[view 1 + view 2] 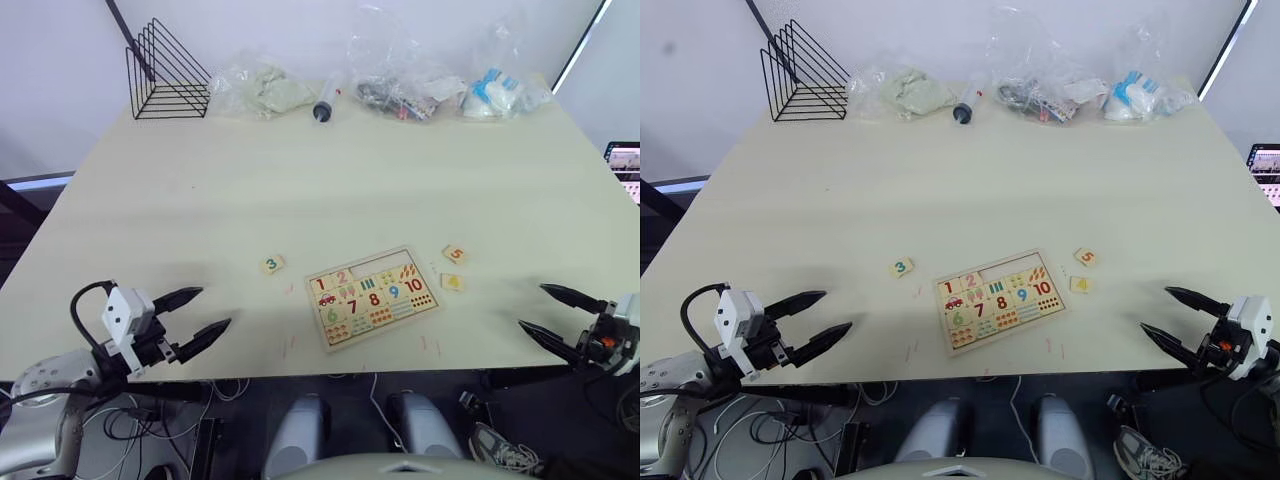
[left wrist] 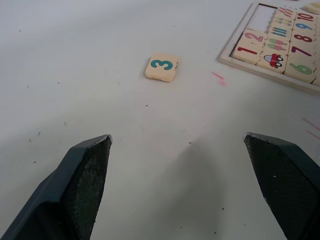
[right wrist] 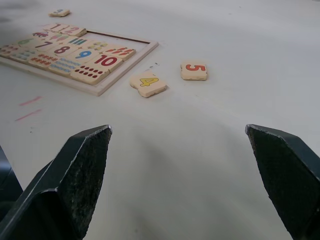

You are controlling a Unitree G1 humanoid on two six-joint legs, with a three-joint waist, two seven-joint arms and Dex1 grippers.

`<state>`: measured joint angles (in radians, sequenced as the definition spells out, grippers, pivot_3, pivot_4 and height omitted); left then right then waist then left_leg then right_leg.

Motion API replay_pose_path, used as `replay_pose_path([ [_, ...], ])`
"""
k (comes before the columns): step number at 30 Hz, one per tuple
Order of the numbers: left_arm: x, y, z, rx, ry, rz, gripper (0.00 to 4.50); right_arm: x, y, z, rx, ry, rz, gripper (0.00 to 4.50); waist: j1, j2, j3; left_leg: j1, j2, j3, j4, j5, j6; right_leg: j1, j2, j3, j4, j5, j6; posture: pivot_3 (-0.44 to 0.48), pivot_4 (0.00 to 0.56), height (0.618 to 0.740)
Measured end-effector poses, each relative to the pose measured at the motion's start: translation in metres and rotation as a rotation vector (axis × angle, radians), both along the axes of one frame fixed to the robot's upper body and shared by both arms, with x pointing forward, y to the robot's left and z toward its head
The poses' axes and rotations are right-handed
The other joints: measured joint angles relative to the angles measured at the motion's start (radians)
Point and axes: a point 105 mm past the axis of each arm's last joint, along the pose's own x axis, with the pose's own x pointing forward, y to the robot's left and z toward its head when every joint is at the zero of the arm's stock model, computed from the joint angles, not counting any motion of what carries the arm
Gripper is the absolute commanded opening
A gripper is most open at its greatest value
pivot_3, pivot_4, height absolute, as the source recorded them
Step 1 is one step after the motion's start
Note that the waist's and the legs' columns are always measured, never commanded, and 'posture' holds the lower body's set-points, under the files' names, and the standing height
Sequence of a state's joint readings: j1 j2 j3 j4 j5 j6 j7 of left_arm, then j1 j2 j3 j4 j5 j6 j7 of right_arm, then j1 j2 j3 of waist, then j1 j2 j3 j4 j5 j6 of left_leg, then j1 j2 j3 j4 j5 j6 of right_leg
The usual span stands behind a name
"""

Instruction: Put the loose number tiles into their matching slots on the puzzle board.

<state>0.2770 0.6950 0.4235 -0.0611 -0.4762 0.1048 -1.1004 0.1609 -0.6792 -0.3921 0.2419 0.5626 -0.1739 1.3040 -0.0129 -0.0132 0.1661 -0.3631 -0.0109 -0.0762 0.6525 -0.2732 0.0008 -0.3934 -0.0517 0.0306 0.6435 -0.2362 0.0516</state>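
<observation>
Tiles 1 and 2 sit in the puzzle board [image 1: 372,297], but tile 3 [image 2: 162,67] lies ahead of the wide-open left gripper [image 1: 195,318], and tiles 4 [image 3: 148,82] and 5 [image 3: 194,70] ahead of the wide-open right gripper [image 1: 555,315].

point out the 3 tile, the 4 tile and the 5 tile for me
3 tile [image 2: 162,67], left wrist view, on its printed teal numeral.
4 tile [image 3: 148,82], right wrist view, on its yellow numeral.
5 tile [image 3: 194,69], right wrist view, on its red numeral.

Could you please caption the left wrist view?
Open left gripper faces a pale wooden tile with a teal 3 beside the puzzle board.
</observation>
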Motion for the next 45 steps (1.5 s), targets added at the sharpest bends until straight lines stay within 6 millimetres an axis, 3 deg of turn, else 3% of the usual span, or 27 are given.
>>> replay_pose_path([
  [11, 0.0, 0.011, -0.008, 0.027, -0.03, 0.003, 4.48, 0.001, 0.002, 0.002, -0.002, -0.012, 0.016, 4.5, 0.0, 0.0, 0.0, 0.0, 0.0, 0.0, 0.0, 0.0, 0.0, 0.0, 0.0, 0.0, 0.0, 0.0, 0.0, 0.0, 0.15, 0.74],
  [32, 0.001, 0.007, -0.012, 0.005, -0.027, -0.069, 4.48, 0.002, 0.006, 0.003, 0.003, -0.054, 0.025, 4.5, 0.0, 0.0, 0.0, 0.0, 0.0, 0.0, 0.0, 0.0, 0.0, 0.0, 0.0, 0.0, 0.0, 0.0, 0.0, 0.0, 0.15, 0.74],
  [45, 0.013, 0.003, 0.0, -0.001, -0.043, -0.117, 4.48, -0.005, 0.013, 0.001, 0.016, -0.07, 0.065, 4.5, 0.001, 0.0, 0.0, 0.0, 0.0, 0.0, 0.0, 0.0, 0.0, 0.0, 0.0, 0.0, 0.0, 0.0, 0.0, 0.0, 0.15, 0.74],
])
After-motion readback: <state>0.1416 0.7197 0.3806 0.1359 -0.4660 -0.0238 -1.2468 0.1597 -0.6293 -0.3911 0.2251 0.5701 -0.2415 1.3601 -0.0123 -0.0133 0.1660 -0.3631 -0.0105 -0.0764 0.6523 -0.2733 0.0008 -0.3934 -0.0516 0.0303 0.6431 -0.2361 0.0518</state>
